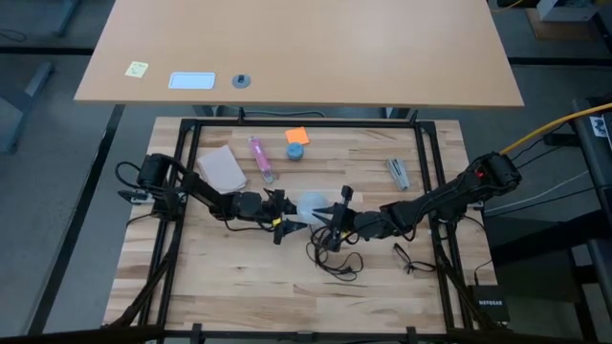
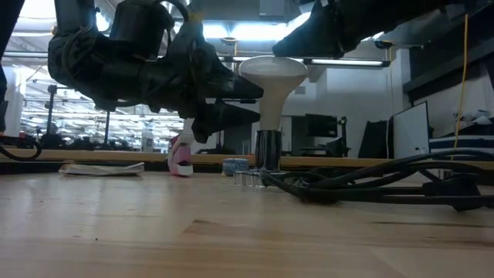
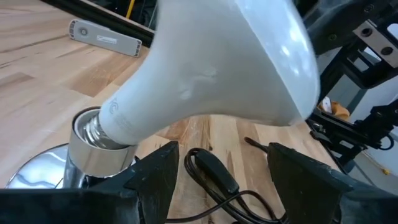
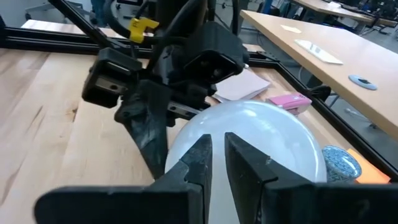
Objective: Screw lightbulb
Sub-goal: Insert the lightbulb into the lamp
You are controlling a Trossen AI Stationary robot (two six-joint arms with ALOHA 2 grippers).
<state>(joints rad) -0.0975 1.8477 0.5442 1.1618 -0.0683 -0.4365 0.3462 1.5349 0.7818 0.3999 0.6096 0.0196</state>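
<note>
The lightbulb (image 1: 311,205) sits mid-tabletop, upright, neck down in the metal socket (image 3: 93,146) of the silver lamp base (image 3: 31,177). In the low view the lightbulb (image 2: 272,77) stands above the socket (image 2: 267,150); the base itself is partly hidden there behind cords. How far the thread is seated cannot be told, since the socket rim covers it.

The left gripper (image 1: 285,226) comes in from the left edge side and sits just beside the globe. In the left wrist view the two dark fingers (image 3: 158,177) stand spread wide below the bulb (image 3: 211,68), apart from the glass, gripping nothing. The finger bases are cut off at the frame edge.

The right gripper (image 1: 330,218) reaches in from the right edge and sits against the other side of the globe. In the right wrist view its fingers (image 4: 196,163) are drawn nearly together with only a narrow slit, in front of the bulb's (image 4: 261,149) dome. Whether the tips touch the glass cannot be told, and nothing is seen between them.

A black cord (image 1: 335,260) loops toward the near edge, partly under the right arm. Toward the far edge lie a tan pad (image 1: 222,167), a pink object (image 1: 260,158), a small blue round object (image 1: 295,151) beside an orange note (image 1: 296,136), and a grey tool (image 1: 398,172) too small to make out.
</note>
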